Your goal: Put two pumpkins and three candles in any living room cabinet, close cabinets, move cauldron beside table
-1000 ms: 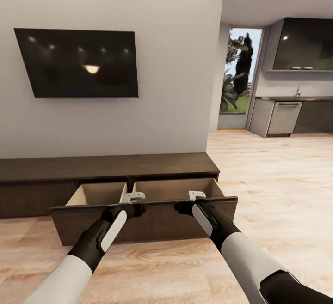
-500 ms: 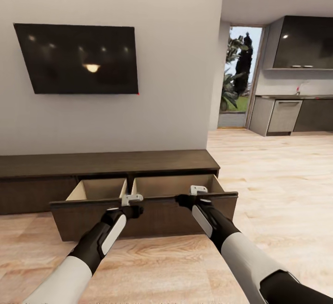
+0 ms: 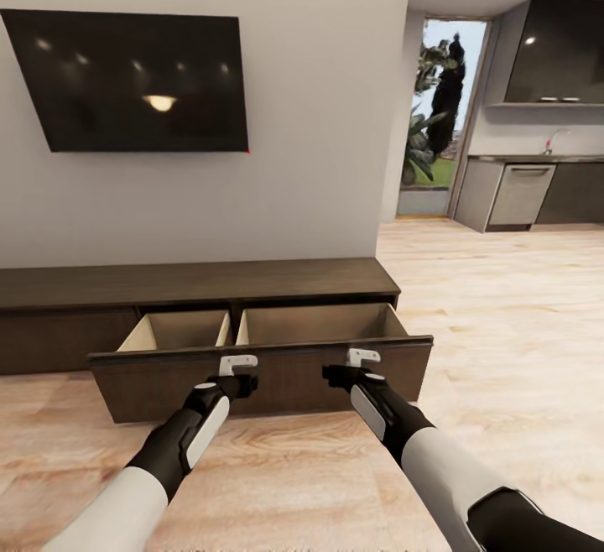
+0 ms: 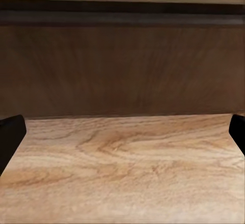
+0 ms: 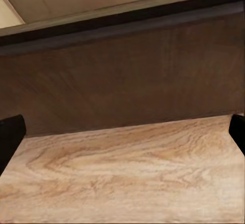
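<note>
Both arms outstretched, left gripper (image 3: 238,361) and right gripper (image 3: 362,356) spread wide, empty, before cabinet (image 3: 193,283) drawer (image 3: 260,372).

1. My left arm (image 3: 172,451) wears a white shell over its upper segment, giving way to a matte black forearm.
2. A long white oval inlay runs along the top of that black forearm.
3. My left gripper (image 3: 238,362) ends in a pale grey-white, blocky bracket piece above a black wrist.
4. My right arm (image 3: 419,451) matches it: white casing, black forearm, the same white oval strip.
5. Near my right elbow a glossy black joint cover bulges out, edged by a thin pale seam.
6. My right gripper (image 3: 362,356) carries the same light grey bracket.
7. In the wrist views my fingertips (image 4: 10,137) are plain black, blunt and unmarked.
</note>
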Available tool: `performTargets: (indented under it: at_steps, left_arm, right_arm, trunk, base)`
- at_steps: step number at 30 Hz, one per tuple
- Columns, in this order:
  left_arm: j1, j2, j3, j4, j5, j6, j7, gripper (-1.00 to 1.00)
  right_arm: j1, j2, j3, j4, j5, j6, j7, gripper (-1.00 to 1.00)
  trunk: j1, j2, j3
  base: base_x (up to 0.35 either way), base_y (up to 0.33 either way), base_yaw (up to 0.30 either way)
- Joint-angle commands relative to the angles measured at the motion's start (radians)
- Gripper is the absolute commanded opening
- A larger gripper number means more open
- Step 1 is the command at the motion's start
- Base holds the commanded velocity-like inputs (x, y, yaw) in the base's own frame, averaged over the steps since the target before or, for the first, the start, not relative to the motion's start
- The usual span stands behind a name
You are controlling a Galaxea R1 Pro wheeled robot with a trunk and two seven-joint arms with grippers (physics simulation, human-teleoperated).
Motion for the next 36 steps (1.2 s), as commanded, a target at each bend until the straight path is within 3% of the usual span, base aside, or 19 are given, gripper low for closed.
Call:
performTargets:
  at_steps: [1, 25, 32, 36]
  left_arm:
    - [-0.001, 0.000, -0.003, -0.001, 0.010, 0.003, 0.009, 1.00]
    - [-0.001, 0.002, -0.031, -0.001, 0.008, -0.004, 0.009, 1.00]
    - [0.000, 0.004, -0.031, -0.002, 0.006, -0.013, 0.009, 1.00]
    - [0.000, 0.005, -0.031, -0.002, 0.007, -0.065, 0.009, 1.00]
  right_arm:
    - [-0.001, -0.001, 0.008, -0.001, -0.010, 0.008, -0.009, 1.00]
    - [-0.001, -0.001, 0.008, 0.001, -0.006, 0.000, -0.009, 1.00]
    - [0.000, -0.002, 0.007, 0.012, -0.008, -0.130, -0.009, 1.00]
    - [-0.001, -0.002, 0.008, 0.088, -0.005, -0.227, -0.009, 1.00]
  trunk:
    - [0.000, -0.001, -0.005]
    - [0.011, -0.006, -0.098]
    - [0.014, -0.008, -0.125]
    - [0.016, -0.009, -0.140]
  base:
    - [0.000, 0.000, 0.000]
    - [0.000, 0.000, 0.000]
    - [0.000, 0.000, 0.000]
    - [0.000, 0.000, 0.000]
